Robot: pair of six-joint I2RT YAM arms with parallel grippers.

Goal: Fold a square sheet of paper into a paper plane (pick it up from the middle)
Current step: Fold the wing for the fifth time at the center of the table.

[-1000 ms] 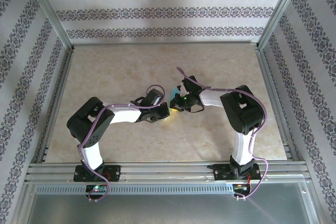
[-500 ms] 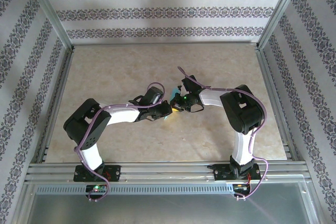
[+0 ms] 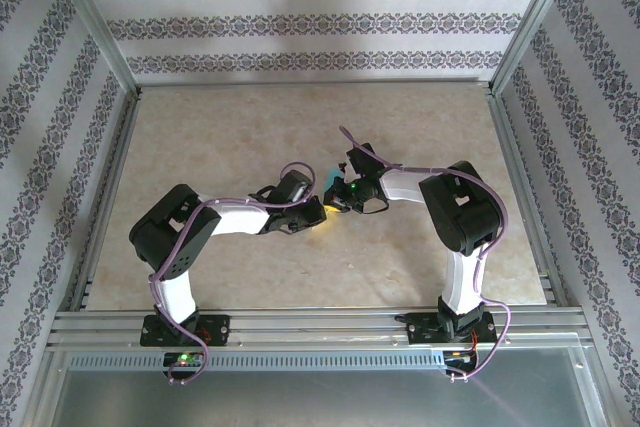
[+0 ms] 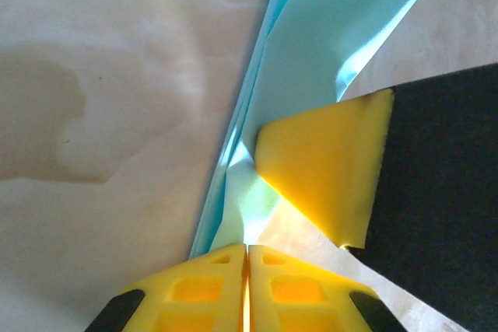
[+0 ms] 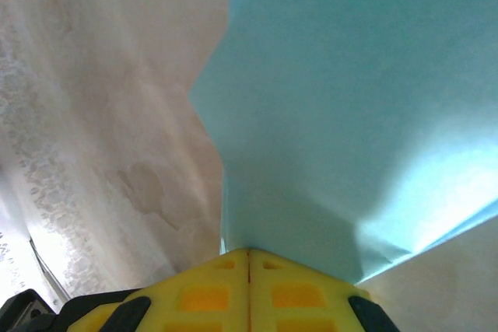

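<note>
Light-blue paper plane [image 4: 311, 60]: a narrow creased dart, held at about the middle of the beige marbled worktop [image 3: 230, 127], well apart from all four edges. Whether it touches the surface cannot be told.

Left gripper [image 4: 247, 248]: yellow fingers pressed together, with a thin bright seam between them. The lower end of the paper plane runs in at their tips, so the grip is on the paper.

Right gripper [image 5: 249, 253]: yellow fingers also pressed flat together. The blue sheet fans out from their tips across the upper right of the right wrist view.

In the left wrist view, one yellow finger [image 4: 327, 169] of the right gripper lies against the paper just beyond the left fingertips, with its black body to the right.

In the top view, both arms reach inward from the near edge and the grippers meet tip to tip. A small patch of blue is visible just beside them, toward the far edge.

Patterned wallpaper [image 3: 300, 22] lines the enclosure walls.
</note>
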